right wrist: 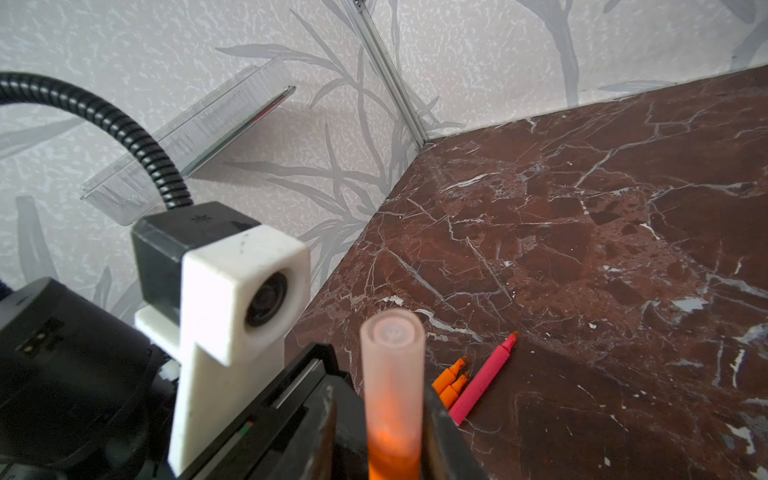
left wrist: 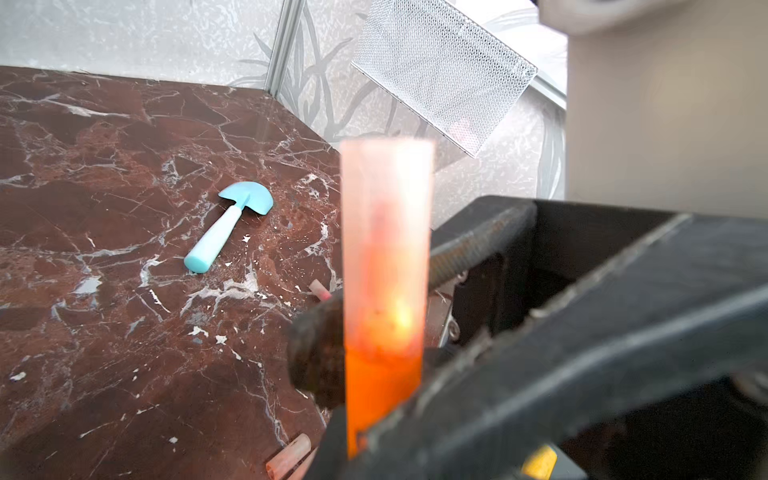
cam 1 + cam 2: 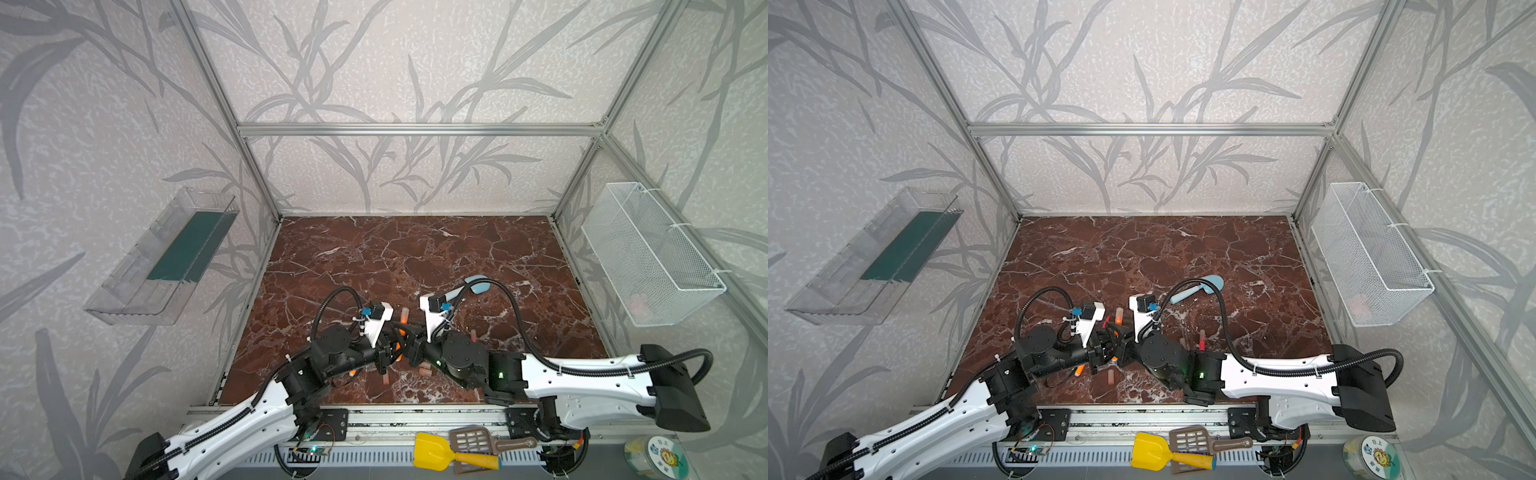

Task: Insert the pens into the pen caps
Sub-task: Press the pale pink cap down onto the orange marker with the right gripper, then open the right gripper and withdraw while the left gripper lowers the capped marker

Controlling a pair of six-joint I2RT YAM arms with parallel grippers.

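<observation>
1. The orange pen (image 2: 376, 399), tipped into a pen cap (image 2: 384, 232), is clamped above the desk (image 2: 124, 332) by the left gripper's (image 3: 394, 353) shut jaws, which are mostly hidden.
2. The pen cap is closely flanked by the right gripper's (image 1: 382, 422) jaws; whether it is gripped cannot be told.

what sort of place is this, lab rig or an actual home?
Probably a robot test cell dressed as a room: an aluminium frame holds wallpapered panels around a marble-look tabletop, with a left arm and a right arm mounted along a rail at the front edge.
</observation>
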